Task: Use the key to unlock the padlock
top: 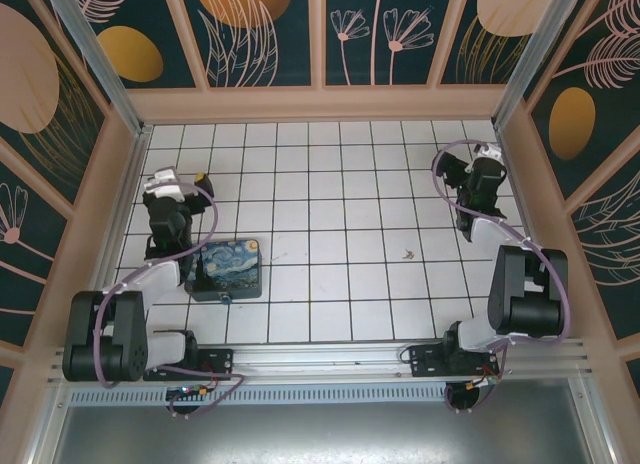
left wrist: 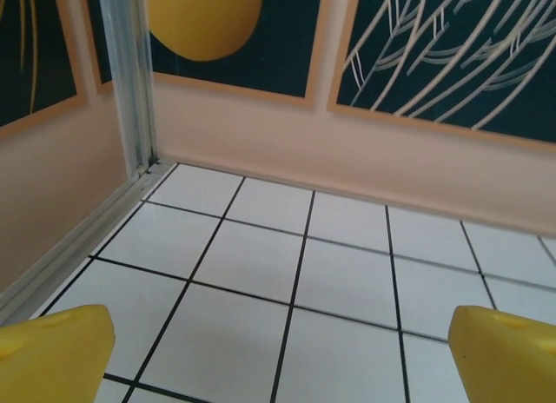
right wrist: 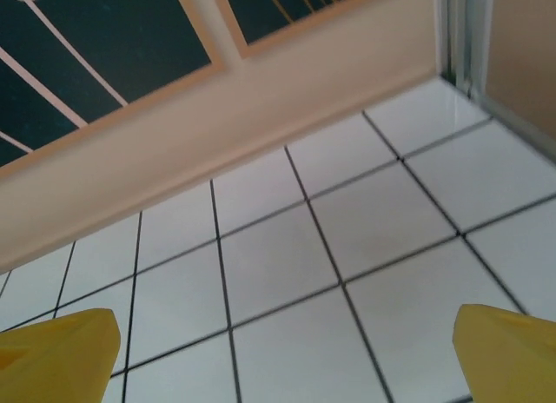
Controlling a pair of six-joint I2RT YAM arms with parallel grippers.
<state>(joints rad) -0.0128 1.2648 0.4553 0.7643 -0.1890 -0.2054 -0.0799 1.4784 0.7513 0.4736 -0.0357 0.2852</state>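
Legible text, labels, brands, numbers, signs: none. The wall panels (top: 250, 34) carry leaf and flower drawings without lettering. The painted box (top: 228, 267), at about 8 o'clock on the tiled floor (top: 340, 234), bears a swirling night-sky picture on which no writing can be made out.

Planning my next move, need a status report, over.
Status: left gripper open, right gripper open, both empty. Likely padlock at painted box near edge, untouched. Tiny metal piece mid-floor, maybe the key. Nothing blocking.
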